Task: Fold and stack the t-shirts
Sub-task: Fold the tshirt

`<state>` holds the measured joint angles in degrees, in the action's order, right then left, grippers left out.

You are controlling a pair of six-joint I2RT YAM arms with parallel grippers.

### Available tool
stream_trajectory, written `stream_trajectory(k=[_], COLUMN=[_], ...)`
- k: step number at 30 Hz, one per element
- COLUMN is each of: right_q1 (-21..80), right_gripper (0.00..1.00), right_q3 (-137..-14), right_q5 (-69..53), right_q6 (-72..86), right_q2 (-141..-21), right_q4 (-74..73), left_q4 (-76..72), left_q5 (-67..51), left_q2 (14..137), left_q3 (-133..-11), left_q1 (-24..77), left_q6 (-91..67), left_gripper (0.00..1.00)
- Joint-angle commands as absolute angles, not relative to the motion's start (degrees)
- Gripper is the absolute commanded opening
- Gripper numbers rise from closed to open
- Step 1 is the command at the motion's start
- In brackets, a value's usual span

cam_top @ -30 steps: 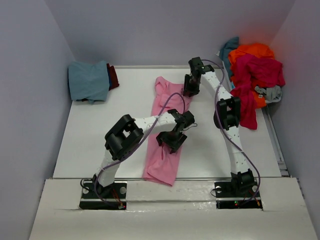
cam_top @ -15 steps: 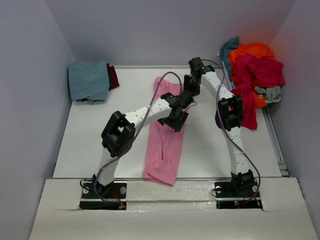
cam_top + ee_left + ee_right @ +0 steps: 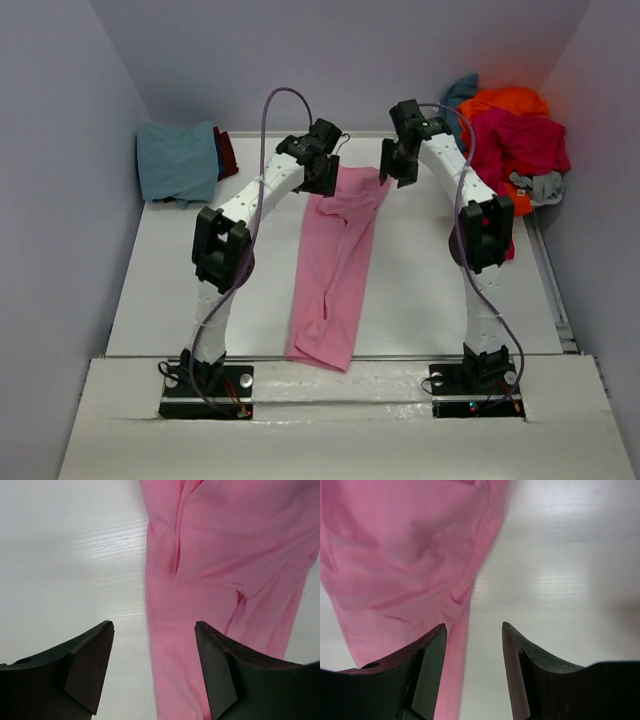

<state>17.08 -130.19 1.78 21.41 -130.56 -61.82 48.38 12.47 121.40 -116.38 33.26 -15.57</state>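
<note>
In the top external view, the light pink t-shirt is being shown lying as a long narrow strip down the middle of the white table, its near end reaching the table's near edge. Its far end is being flanked by both arms: the left gripper is being held at the far left corner of the strip and the right gripper at the far right corner. A dusty teal-blue t-shirt is being kept folded in the far left corner of the table, with a dark red cloth showing just beside it on its right. A heap of t-shirts, orange, crimson-magenta, teal and grey, is being left crumpled at the far right corner. In the left wrist view, the left gripper is being held with its jaws wide apart and nothing clamped between them; the left edge of the light pink t-shirt is being seen in the gap, lying flat on the table. In the right wrist view, the right gripper is likewise being held with its jaws parted and gripping nothing, while a thin edge of the light pink t-shirt is being framed just inside its left jaw, the bare table filling the right side.
</note>
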Motion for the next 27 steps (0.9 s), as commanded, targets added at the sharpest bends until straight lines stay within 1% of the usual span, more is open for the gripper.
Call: stream_trajectory(k=[1, 3, 8, 19, 20, 27], right_q1=[18.19, 18.19, 21.70, 28.29, 28.82, 30.94], right_gripper=[0.54, 0.53, 0.53, 0.52, 0.52, 0.52], right_q3=[-123.15, -118.75, -113.56, -107.23, -106.27, -100.38], right_q5=[2.38, 0.80, 0.44, 0.44, -1.21, -2.72], right_q6=[22.15, 22.24, 22.41, 23.99, 24.43, 26.10], right_q2=[-125.43, -122.79, -118.31, -114.35, -113.74, -111.45], right_q4=[-64.25, -63.55, -63.11, -63.89, -63.90, -63.63], left_q4=[48.60, 48.08, 47.90, 46.05, 46.14, 45.97], left_q5=[11.60, 11.43, 12.56, 16.70, 16.87, 17.58], left_q2=[127.78, 130.51, 136.31, 139.04, 139.39, 139.83], left_q3=[-121.89, -123.66, -128.40, -131.04, -130.96, -130.78], left_q1=[32.61, 32.08, 30.24, 29.71, 29.18, 29.18], left_q6=[-14.41, -14.41, -14.59, -13.54, -13.71, -13.80], left_gripper=[0.77, 0.78, 0.78, 0.78, 0.78, 0.78])
